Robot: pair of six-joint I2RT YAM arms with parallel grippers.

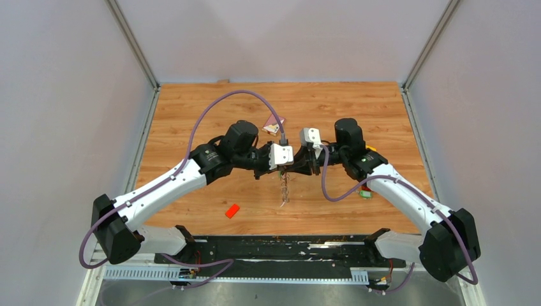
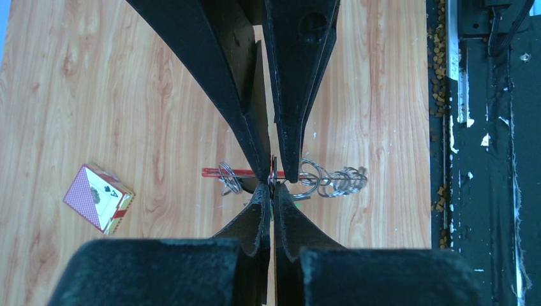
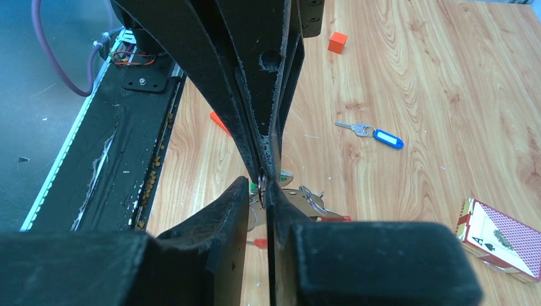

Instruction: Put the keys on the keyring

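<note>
The wooden table (image 1: 191, 115) is big and flat. My two arms meet over the middle of it. My left claw (image 2: 272, 190) is pinched tight on the keyring (image 1: 284, 188), which hangs down from it above the table. My right claw (image 3: 257, 186) is tip to tip with the left one. Its gap is very thin, and I cannot tell if it grips anything.

I think the keyring is light but floppy, so it will swing and twist. Its red strap (image 2: 214, 172) looks bendy. Its wire rings (image 2: 332, 182) look hard, thin and slippery. I would hold one ring by its edge, right at my tips.

A key with a blue tag (image 3: 376, 135) lies flat on the table. I would grab it by the fat tag.
</note>
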